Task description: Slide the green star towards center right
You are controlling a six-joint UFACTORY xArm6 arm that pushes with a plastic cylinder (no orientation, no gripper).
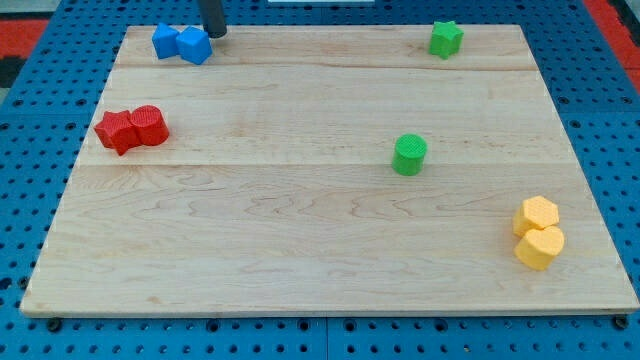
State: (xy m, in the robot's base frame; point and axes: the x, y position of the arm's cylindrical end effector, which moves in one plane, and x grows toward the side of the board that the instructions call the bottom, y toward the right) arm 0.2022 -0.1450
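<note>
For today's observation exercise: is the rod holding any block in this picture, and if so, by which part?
Nothing is held. My tip sits at the view's top, just right of the two blue blocks, far from the green star.

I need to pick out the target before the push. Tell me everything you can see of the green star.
The green star is a small, chunky block, solid bright green with a matte, plastic-like look and short blunt points. It lies flat near the board's top edge, toward the view's right. Nothing touches it. The green cylinder sits well below it; my tip is far off left.
</note>
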